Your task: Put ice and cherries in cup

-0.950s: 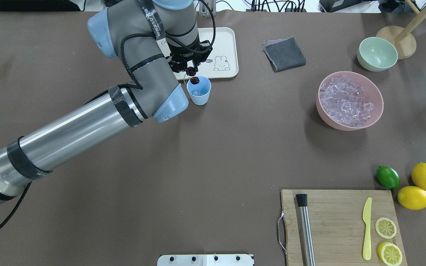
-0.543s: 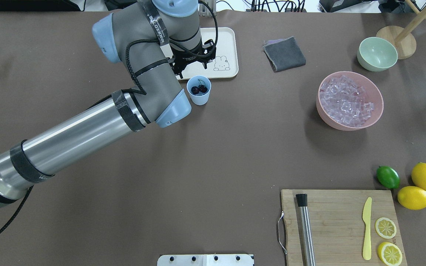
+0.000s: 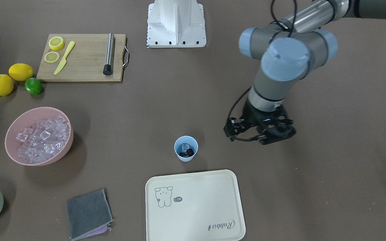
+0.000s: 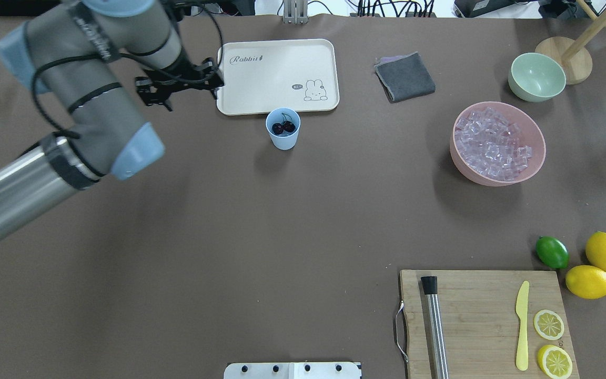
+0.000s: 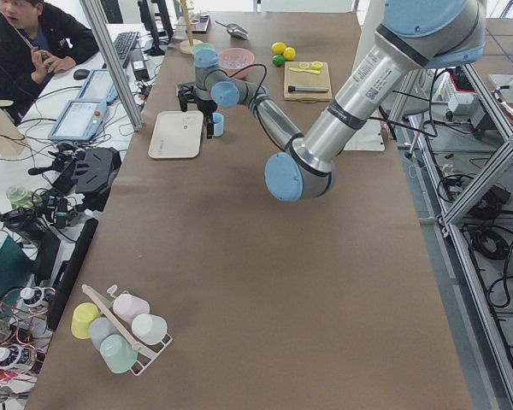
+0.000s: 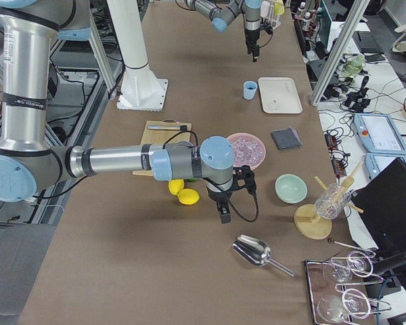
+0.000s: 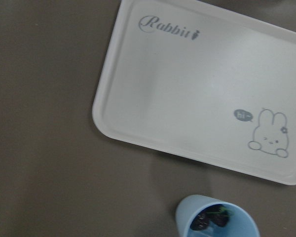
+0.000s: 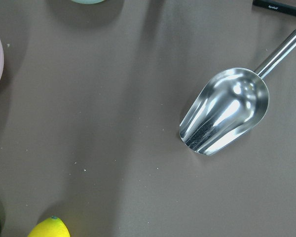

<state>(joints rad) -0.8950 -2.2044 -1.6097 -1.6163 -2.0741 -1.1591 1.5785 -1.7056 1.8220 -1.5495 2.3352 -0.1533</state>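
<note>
**Overhead and front views.** The cup [image 4: 283, 141] stands at upper centre of the overhead frame, just below the lower edge of the tray [image 4: 261, 73]. The cherries [image 4: 283, 127] lie inside it, beside at least one cube of ice [image 3: 186, 146].

The left gripper [image 4: 179, 88] hangs at upper left, well apart from the cup; its jaws are apart. The right gripper [image 6: 224, 215] shows only in the side view, above the scoop [image 8: 224, 111], and its jaws are likewise apart.

**Judged risks.** The cup is light and free-standing, so a low sweep of either arm could tip it. More cubes from the pink bowl [image 4: 484, 178], at right, could bounce out of the cup if dropped from too high.
</note>
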